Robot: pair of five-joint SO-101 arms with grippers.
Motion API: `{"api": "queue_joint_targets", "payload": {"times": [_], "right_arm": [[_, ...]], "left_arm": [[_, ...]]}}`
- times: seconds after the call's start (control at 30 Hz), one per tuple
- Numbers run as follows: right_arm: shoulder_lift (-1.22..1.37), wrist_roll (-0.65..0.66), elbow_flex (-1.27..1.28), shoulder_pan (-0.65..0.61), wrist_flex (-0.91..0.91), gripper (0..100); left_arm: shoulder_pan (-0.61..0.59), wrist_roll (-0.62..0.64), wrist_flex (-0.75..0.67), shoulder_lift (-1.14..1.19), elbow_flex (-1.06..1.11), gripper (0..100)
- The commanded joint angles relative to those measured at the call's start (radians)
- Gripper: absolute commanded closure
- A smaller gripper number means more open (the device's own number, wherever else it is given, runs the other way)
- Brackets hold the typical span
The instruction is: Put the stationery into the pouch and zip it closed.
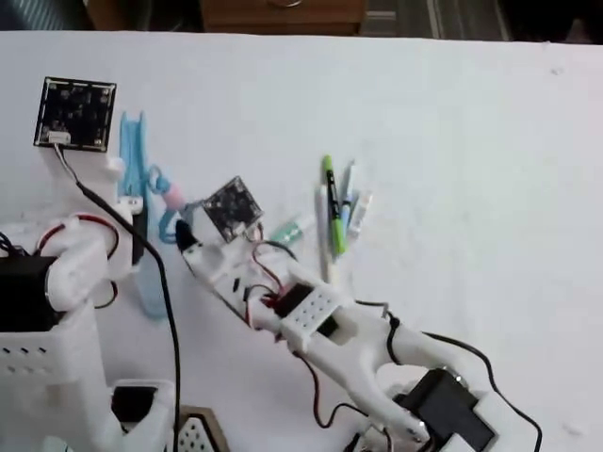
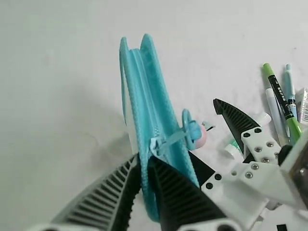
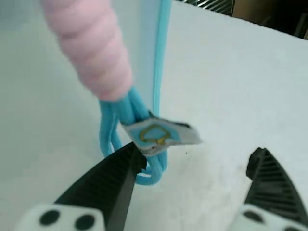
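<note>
Though cluttered — white table (image 1: 452, 113), wooden furniture (image 1: 283, 14).

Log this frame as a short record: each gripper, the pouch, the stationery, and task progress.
left gripper: shut on the edge of the blue pouch, which stands on its edge on the table
right gripper: open, one finger at the blue cord loop of the zipper pull, by the pink charm; nothing gripped
stationery: green marker and pens lie together on the table, outside the pouch
progress: stationery not yet in the pouch
</note>
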Motion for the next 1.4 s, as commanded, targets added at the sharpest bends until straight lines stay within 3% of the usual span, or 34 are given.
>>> {"api": "queue_joint_targets", "payload": {"times": [0.0,0.27,0.33,0.43,0.53,0.7,1.03,1.37], "right_arm": [[0.002,-0.014,-0.092,-0.002,0.025,66.6],[0.065,-0.014,-0.229,0.004,0.028,69.0],[0.125,-0.015,-0.284,0.027,0.030,77.9],[0.179,-0.015,-0.354,0.045,0.030,98.9],[0.179,-0.011,-0.365,0.044,0.033,93.3],[0.116,-0.009,-0.364,0.058,0.127,98.1],[0.005,-0.014,-0.399,0.246,0.160,98.2],[-0.094,-0.133,-0.792,0.412,0.509,98.2]], "left_arm": [[-0.005,0.005,0.009,0.015,0.023,98],[-0.004,0.005,0.009,0.015,0.023,98],[-0.004,0.005,0.009,0.015,0.023,98],[-0.004,0.005,0.011,0.015,0.023,98],[-0.004,0.005,0.011,0.015,0.023,98],[-0.005,0.003,0.012,0.015,0.021,98],[0.004,-0.091,0.057,0.013,0.023,98],[0.042,-0.180,0.074,0.013,-0.087,98]]}}
